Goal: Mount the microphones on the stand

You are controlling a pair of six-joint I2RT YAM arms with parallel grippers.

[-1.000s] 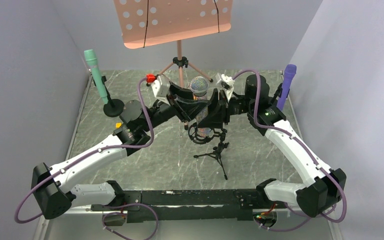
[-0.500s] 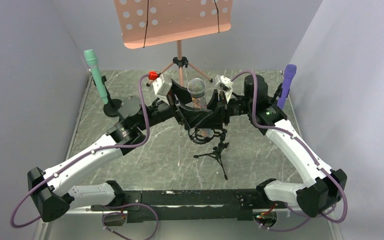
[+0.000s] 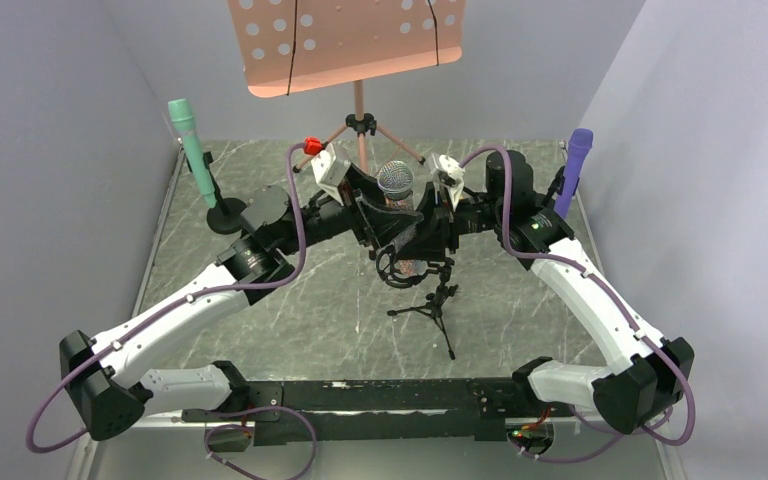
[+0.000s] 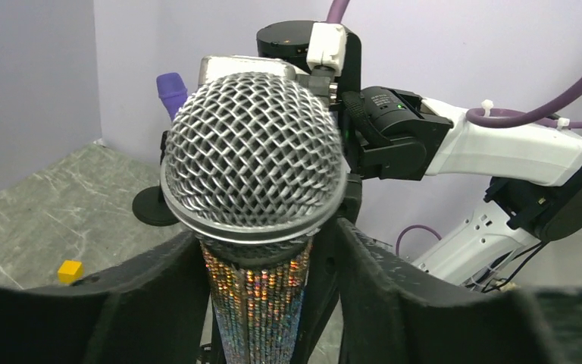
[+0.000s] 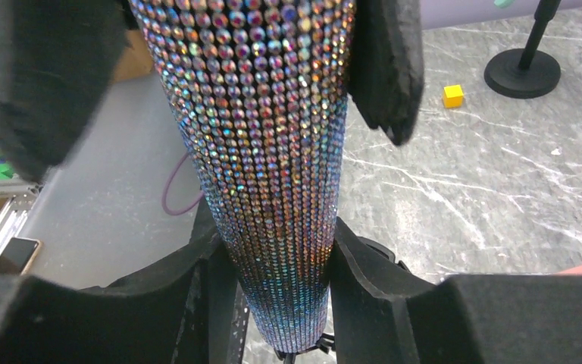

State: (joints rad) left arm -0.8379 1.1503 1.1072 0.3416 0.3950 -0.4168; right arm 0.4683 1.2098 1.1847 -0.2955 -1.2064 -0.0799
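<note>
The green microphone point(image 3: 188, 140) and purple microphone point(image 3: 573, 170) already stand upright in holders at the table's sides, so the step in hand looks to be the silver microphone point(image 3: 396, 185). It is held upright at mid-table over the ring mount point(image 3: 405, 270) of the small tripod stand point(image 3: 438, 305). The right gripper point(image 5: 276, 250) clasps its glittery body. The left gripper point(image 4: 269, 250) flanks it under the mesh head, and whether it grips I cannot tell. The next move calls for the left gripper to take over the microphone and the right one to let go and draw away.

- Music stand point(image 3: 345, 40): a salmon-pink desk full of round holes, tilted, on a thin pole with tripod legs. It stands across from me at the middle of the table's far edge.
- Table point(image 3: 340, 310): grey-green marbled top with pale veins.
- Yellow cube point(image 5: 452, 95): small, lying on the table.
- Walls point(image 3: 50, 150): plain pale lilac, closing me in on three sides.
</note>
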